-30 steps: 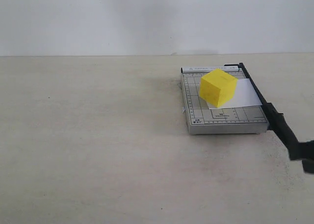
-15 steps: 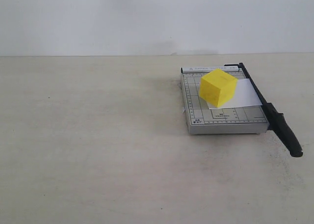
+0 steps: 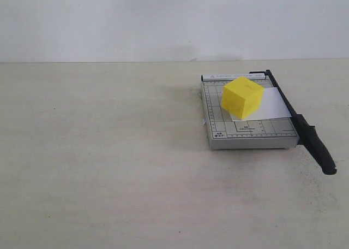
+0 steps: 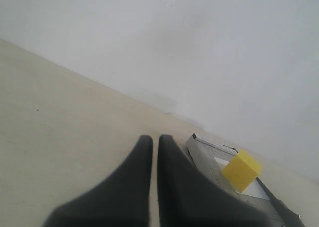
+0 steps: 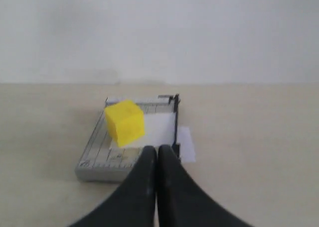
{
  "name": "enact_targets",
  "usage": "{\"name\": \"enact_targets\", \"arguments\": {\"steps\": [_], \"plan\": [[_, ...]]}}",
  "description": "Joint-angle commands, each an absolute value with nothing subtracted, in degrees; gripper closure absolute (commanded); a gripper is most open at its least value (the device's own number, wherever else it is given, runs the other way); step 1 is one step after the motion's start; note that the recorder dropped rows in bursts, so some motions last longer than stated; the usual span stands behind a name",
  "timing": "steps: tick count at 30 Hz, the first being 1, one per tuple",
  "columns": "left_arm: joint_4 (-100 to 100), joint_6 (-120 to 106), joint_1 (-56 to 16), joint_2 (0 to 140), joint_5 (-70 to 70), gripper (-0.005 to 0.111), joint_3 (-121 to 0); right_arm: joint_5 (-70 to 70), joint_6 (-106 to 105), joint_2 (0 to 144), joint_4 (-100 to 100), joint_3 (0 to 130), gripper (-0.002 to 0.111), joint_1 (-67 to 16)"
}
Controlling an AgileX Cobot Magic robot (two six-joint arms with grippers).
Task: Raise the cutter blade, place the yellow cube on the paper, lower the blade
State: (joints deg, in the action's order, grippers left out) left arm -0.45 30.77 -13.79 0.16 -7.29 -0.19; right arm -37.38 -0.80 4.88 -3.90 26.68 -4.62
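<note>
Left gripper (image 4: 151, 137) and right gripper (image 5: 158, 148) are both hanging empty, fingers pressed together, off the trimmer board (image 3: 218, 126). The yellow cube (image 3: 242, 98) is weighing down the paper (image 3: 275, 108) there, and the cutter blade (image 3: 305, 129) is lying lowered alongside, so the task is looking finished.

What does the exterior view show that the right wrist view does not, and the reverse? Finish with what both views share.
Only the exterior view: the cutter blade right out to its thick handle end, jutting past the front edge of the trimmer board, and no claw anywhere. Only the right wrist view: the right claw, shut and holding nothing, and a strip of the paper sticking out beyond the blade. Both: the yellow cube sitting on the board, at least partly on the paper, with the blade lowered.
</note>
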Motion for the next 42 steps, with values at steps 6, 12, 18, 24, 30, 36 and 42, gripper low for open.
{"name": "enact_targets", "arguments": {"steps": [6, 12, 18, 24, 30, 36, 42], "plan": [[-0.8, 30.3, -13.6, 0.0, -7.3, 0.102, 0.0, -12.6, 7.6, 4.6, 4.3, 4.4, 0.109, -4.5], [-0.8, 30.3, -13.6, 0.0, -7.3, 0.102, 0.0, -18.5, 8.7, 1.8, 0.0, 0.0, 0.109, -4.5], [-0.8, 30.3, -13.6, 0.0, -7.3, 0.102, 0.0, -19.1, 10.0, 0.0, -0.7, 0.0, 0.109, 3.9], [-0.8, 30.3, -13.6, 0.0, -7.3, 0.102, 0.0, -20.3, 12.1, 0.0, -0.6, 0.0, 0.109, 4.0], [-0.8, 30.3, -13.6, 0.0, -7.3, 0.102, 0.0, -19.7, 12.1, 0.0, -0.6, 0.0, 0.109, 4.0], [-0.8, 30.3, -13.6, 0.0, -7.3, 0.102, 0.0, -19.7, 12.1, 0.0, -0.6, 0.0, 0.109, 4.0], [-0.8, 30.3, -13.6, 0.0, -7.3, 0.102, 0.0, -19.7, 12.1, 0.0, -0.6, 0.0, 0.109, 4.0]]}}
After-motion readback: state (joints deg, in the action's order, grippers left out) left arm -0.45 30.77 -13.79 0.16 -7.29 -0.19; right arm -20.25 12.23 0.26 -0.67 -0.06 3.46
